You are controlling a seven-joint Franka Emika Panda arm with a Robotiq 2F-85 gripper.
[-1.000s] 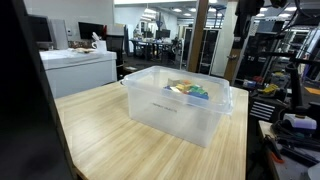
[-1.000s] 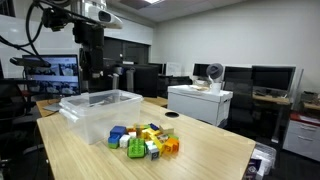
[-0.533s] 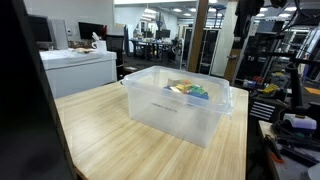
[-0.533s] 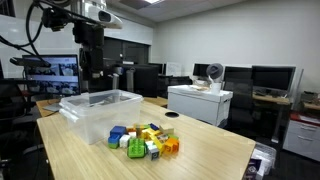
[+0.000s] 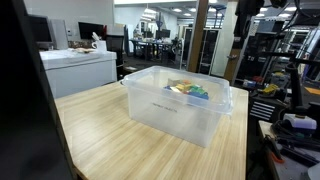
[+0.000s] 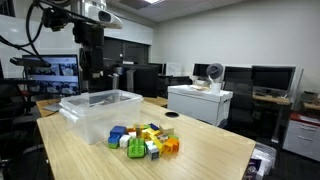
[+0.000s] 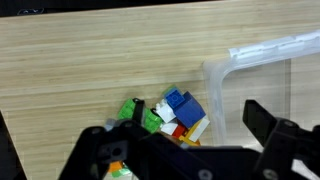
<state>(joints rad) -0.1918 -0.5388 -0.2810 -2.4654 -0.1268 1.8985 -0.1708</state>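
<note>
Colourful plastic toy blocks (image 7: 168,112) lie in a loose heap below the claw (image 7: 190,125). In the wrist view they show between its two black fingers, which stand wide apart and hold nothing. The claw hangs high, well clear of everything. In an exterior view (image 6: 92,70) it hangs above the far side of the clear plastic bin (image 6: 100,108), so the heap (image 6: 145,142) lies downward from it and out past the bin's near wall. The blocks rest on the light wooden counter (image 6: 205,155), just beside the bin's corner (image 7: 225,70) and outside it, not touching as far as can be told. The heap is a rounded clump with no clear long axis, orange pieces farthest from the bin and blue ones nearest it.
</note>
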